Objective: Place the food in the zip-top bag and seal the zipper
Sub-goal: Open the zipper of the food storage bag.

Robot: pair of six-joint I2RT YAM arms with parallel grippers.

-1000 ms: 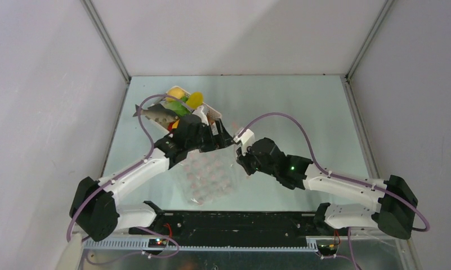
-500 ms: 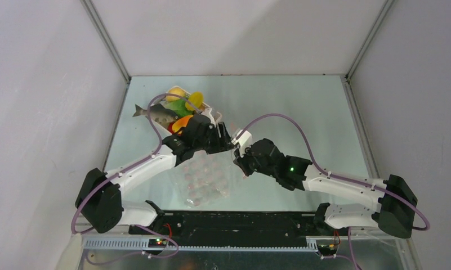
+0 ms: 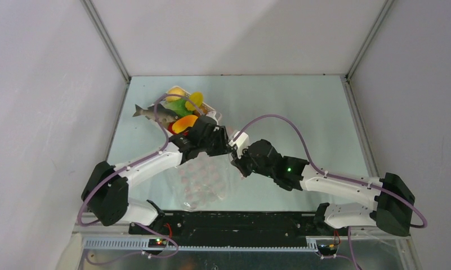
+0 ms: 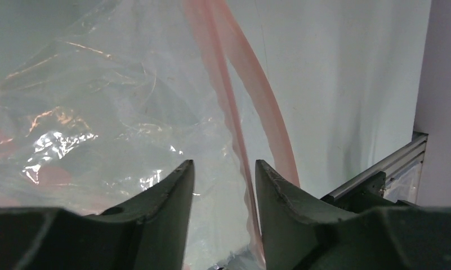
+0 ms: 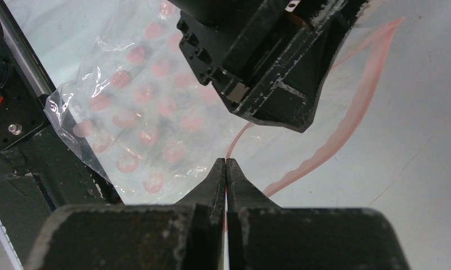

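The limp, slippery clear pink-dotted plastic bag [image 3: 203, 180] should handle best by its stiffer pink zipper strip [image 5: 335, 140], pinched in the shut right hand [image 5: 227, 163], with the left hand [image 4: 224, 166] half open around it.

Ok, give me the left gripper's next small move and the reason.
Probably close the left gripper on the zipper lip between its half-open fingers. The right gripper is shut on the edge of the zip-top bag, and the food sits outside it, so the mouth likely needs pulling open.
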